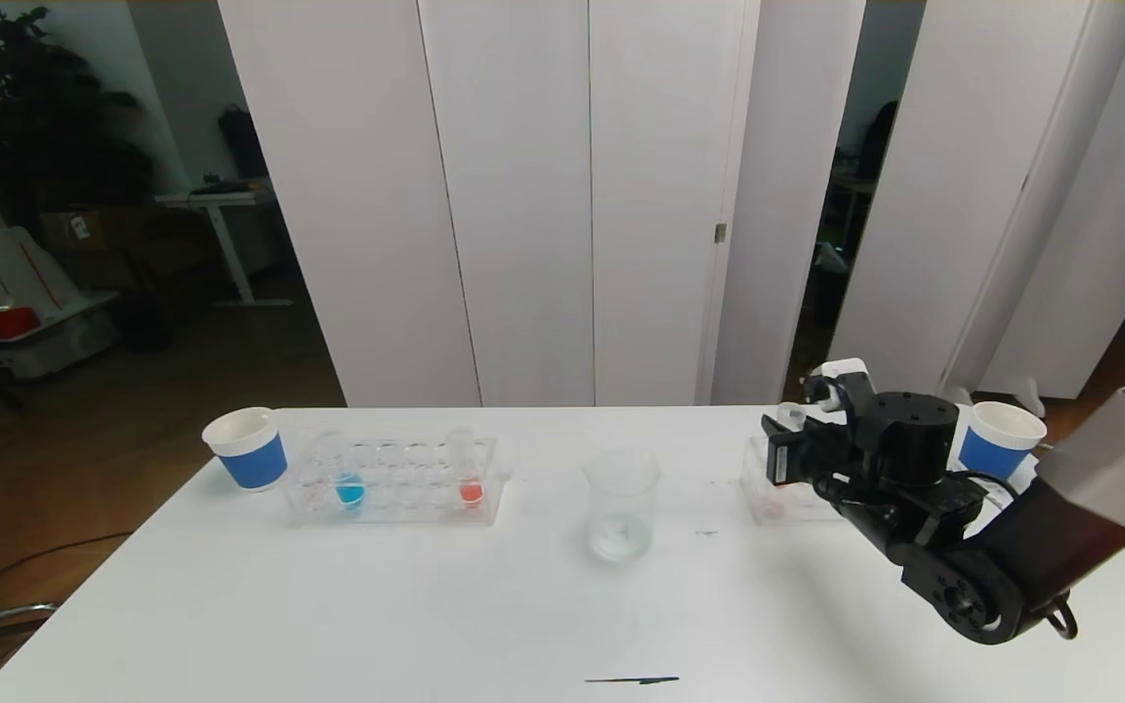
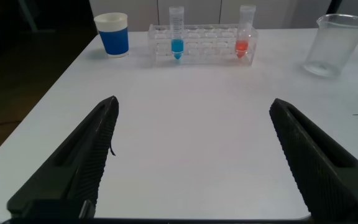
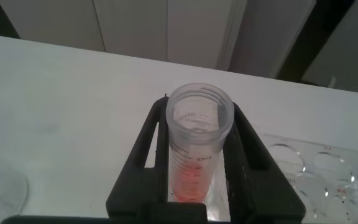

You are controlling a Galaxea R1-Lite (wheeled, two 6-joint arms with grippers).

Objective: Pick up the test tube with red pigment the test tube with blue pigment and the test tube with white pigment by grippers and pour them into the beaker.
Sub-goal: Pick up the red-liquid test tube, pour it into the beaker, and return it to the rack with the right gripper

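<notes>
My right gripper (image 3: pixel 199 113) is shut on a test tube with red pigment (image 3: pixel 194 155), an open-topped clear tube with orange-red liquid at its base. In the head view this gripper (image 1: pixel 799 430) is at the clear rack (image 1: pixel 768 488) on the right; whether the tube's base is clear of the rack is hidden. The beaker (image 1: pixel 621 508) stands mid-table. The test tube with blue pigment (image 1: pixel 349 488) and another red-filled tube (image 1: pixel 470 485) stand in the left rack (image 1: pixel 396 478). My left gripper (image 2: pixel 192 102) is open over bare table. The test tube with white pigment does not show.
A white-and-blue paper cup (image 1: pixel 246 447) stands left of the left rack, and another cup (image 1: pixel 1002 439) stands behind my right arm. A dark streak (image 1: pixel 631 680) lies near the table's front edge. White cabinet doors rise behind the table.
</notes>
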